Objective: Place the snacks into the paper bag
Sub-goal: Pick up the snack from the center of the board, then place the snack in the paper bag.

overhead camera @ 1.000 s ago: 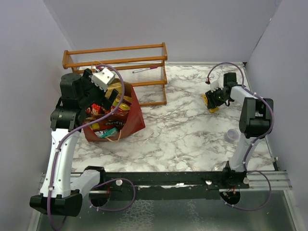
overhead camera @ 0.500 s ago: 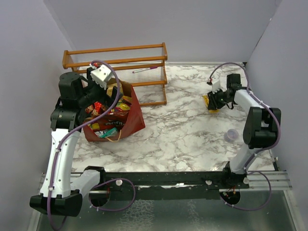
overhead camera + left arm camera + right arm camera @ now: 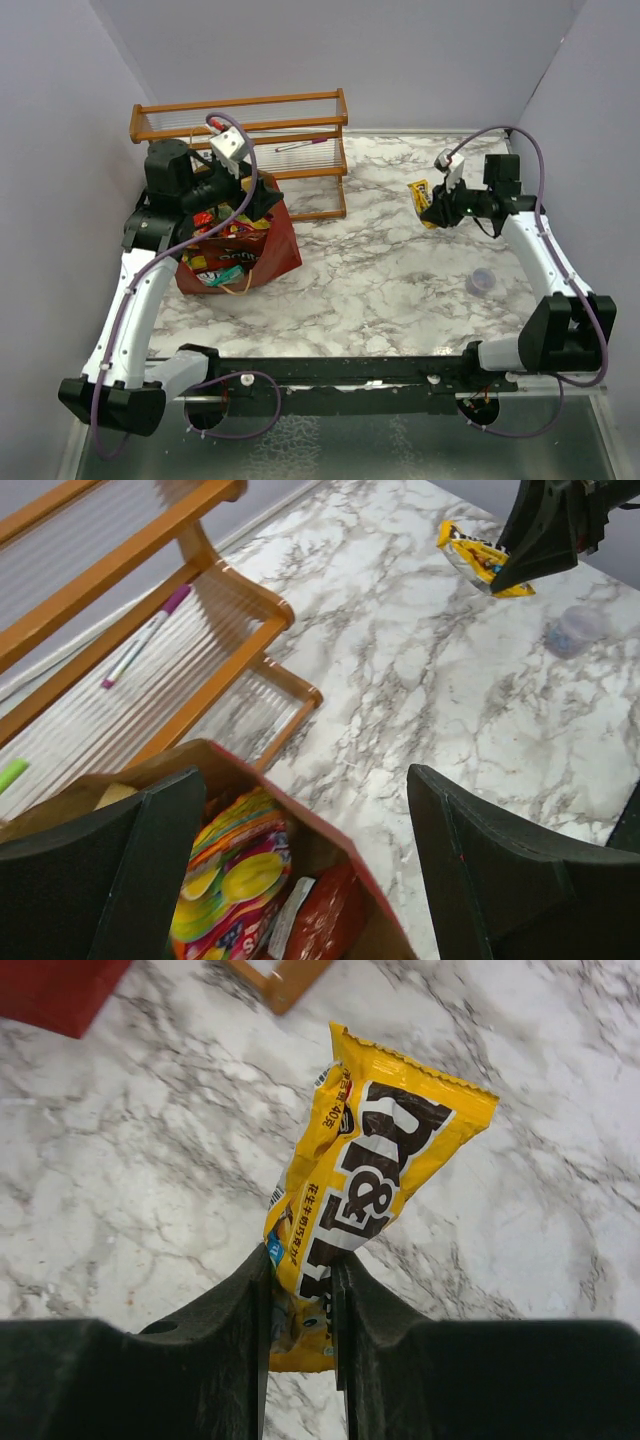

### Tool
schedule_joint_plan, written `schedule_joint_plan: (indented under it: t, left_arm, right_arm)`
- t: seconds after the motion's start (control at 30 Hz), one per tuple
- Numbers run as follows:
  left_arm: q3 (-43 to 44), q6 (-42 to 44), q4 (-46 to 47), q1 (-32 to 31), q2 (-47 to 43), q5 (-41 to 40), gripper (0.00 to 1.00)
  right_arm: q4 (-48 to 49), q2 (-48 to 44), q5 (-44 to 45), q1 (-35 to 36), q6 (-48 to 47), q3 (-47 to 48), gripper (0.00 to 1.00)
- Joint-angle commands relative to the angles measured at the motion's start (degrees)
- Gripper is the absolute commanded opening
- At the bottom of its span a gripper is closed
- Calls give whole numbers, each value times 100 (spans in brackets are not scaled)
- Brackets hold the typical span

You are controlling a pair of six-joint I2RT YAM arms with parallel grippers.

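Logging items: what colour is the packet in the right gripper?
The packet is yellow with brown lettering; the right wrist view shows it best.

You have the paper bag [image 3: 275, 255] on the worktop [image 3: 380, 290] toward its left edge, with snacks [image 3: 228, 262] inside it and the left gripper [image 3: 252, 203] over its mouth. Behind the bag, along the far edge, stands the rack [image 3: 240, 103], a pen [image 3: 296, 146] on its shelf. Near the far right corner the right gripper [image 3: 436, 210] holds a packet [image 3: 419, 192] above the worktop; a cup [image 3: 482, 281] sits nearer you, by the right edge
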Motion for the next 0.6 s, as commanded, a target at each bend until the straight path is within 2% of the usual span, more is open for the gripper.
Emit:
schedule_joint_plan:
  t: [0.0, 0.13, 0.37, 0.57]
  left_arm:
    - [173, -275, 300, -535, 255, 72, 84]
    - [209, -263, 460, -1155, 496, -86, 82]
    - [512, -965, 1060, -1898, 1309, 258, 78]
    - [560, -1416, 1785, -2477, 1819, 396, 78]
  right_arm:
    - [461, -760, -697, 313, 380, -287, 26]
    - [729, -1272, -1006, 530, 436, -555, 27]
    - [1406, -2123, -1686, 673, 642, -1268, 27]
    - [1347, -2770, -2050, 679, 399, -1654, 28]
